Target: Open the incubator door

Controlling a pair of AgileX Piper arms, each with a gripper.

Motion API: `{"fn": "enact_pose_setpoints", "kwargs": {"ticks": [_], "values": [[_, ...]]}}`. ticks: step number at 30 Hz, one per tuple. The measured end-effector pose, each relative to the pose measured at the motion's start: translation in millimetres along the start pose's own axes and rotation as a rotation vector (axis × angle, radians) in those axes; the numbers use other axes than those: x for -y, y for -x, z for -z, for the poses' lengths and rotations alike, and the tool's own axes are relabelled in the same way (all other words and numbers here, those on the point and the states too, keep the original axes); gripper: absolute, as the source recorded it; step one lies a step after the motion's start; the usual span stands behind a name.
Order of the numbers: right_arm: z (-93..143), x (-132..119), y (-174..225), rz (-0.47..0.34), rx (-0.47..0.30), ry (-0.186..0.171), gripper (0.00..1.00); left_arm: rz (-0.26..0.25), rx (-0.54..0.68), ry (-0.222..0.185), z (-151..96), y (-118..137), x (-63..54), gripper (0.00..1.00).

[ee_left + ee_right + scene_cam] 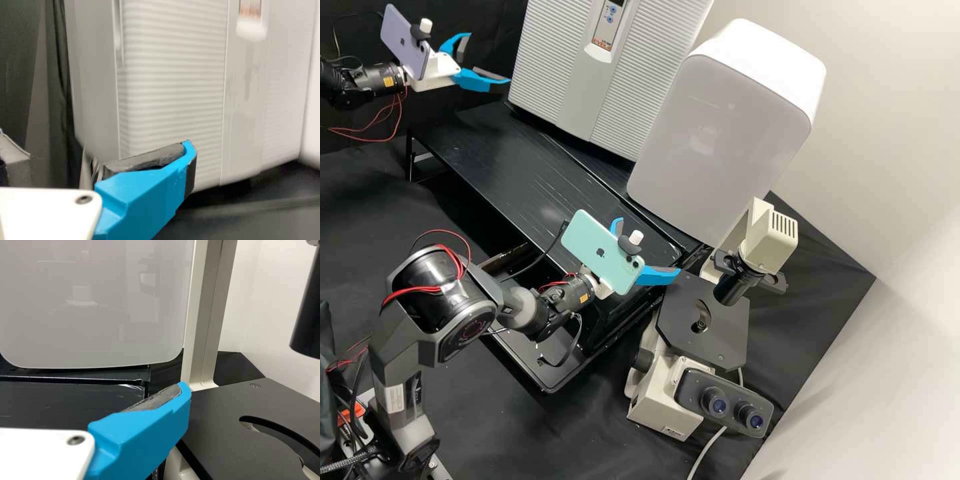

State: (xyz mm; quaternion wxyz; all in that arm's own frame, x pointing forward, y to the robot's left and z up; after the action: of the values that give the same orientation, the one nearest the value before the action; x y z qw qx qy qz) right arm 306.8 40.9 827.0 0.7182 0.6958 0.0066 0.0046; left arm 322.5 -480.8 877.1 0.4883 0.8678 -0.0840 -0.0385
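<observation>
The incubator (553,60), a white cabinet with a ridged front and small control panel, stands at the top of the high view; its door appears closed. My left gripper (488,59) is open beside its left edge, fingers apart and holding nothing. In the left wrist view, a blue finger of my left gripper (145,195) shows before the lower part of the ridged incubator door (172,95). Over the stand's right end, near the microscope, my right gripper (647,247) is open and empty; the right wrist view shows a blue finger of my right gripper (142,435).
A smooth white cabinet (720,127) with a glossy grey front stands right of the incubator. Both rest on a black stand (513,173). A microscope (660,400) with a dark stage (240,430) is close to my right gripper. Loose wires hang from both arms.
</observation>
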Motion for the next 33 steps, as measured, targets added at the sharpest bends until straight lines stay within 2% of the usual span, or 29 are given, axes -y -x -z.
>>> {"fn": "enact_pose_setpoints", "kwargs": {"ticks": [5,9,14,19,23,27,33], "values": [[0.0,0.0,0.0,0.0,0.0,0.0,1.0,-0.064,0.043,0.02,0.0,-10.3,-24.7,1.0],[0.0,0.0,0.0,0.0,0.0,0.0,1.0,-0.11,0.071,-0.005,-3.5,-19.7,-42.6,1.0],[0.0,0.0,0.0,0.0,0.0,0.0,1.0,-0.139,0.11,0.002,-9.8,-33.7,-58.0,1.0],[0.0,0.0,0.0,0.0,0.0,0.0,1.0,-0.098,0.146,0.028,-19.9,-50.3,-56.8,1.0],[0.0,0.0,0.0,0.0,0.0,0.0,1.0,-0.068,0.201,0.024,-31.6,-64.4,-54.5,1.0],[0.0,0.0,0.0,0.0,0.0,0.0,1.0,-0.045,0.242,0.045,-40.6,-73.2,-52.7,1.0],[0.0,0.0,0.0,0.0,0.0,0.0,1.0,-0.044,0.26,0.083,-46.9,-80.4,-53.7,1.0]]}}
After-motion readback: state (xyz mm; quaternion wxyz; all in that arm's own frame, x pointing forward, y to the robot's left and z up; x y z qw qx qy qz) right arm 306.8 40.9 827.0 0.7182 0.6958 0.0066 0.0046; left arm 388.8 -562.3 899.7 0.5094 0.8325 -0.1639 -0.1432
